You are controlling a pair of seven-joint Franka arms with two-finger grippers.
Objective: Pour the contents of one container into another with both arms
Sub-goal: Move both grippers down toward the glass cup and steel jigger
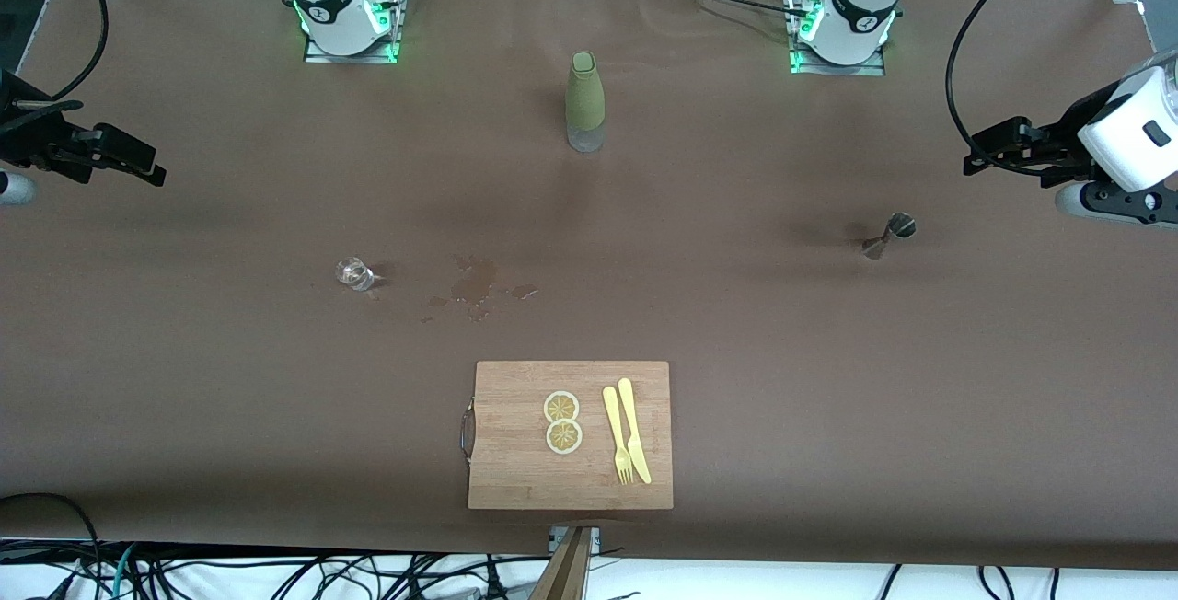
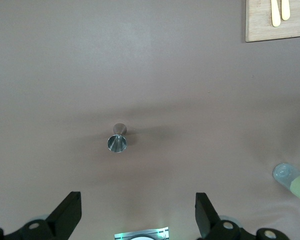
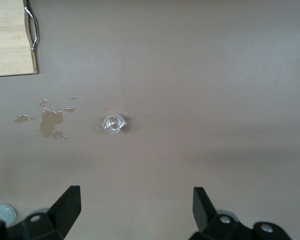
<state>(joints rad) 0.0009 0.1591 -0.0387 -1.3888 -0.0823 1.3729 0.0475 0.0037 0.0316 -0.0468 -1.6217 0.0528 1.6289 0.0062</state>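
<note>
A bottle with a green sleeve and a clear base stands upright between the two arm bases; its base also shows in the left wrist view. A small clear glass stands toward the right arm's end. A metal jigger stands toward the left arm's end. My left gripper hangs open and empty over the table's left-arm end, apart from the jigger. My right gripper hangs open and empty over the right-arm end, apart from the glass.
A wet spill lies on the brown tablecloth beside the glass. A wooden cutting board near the front edge carries two lemon slices, a yellow fork and a yellow knife.
</note>
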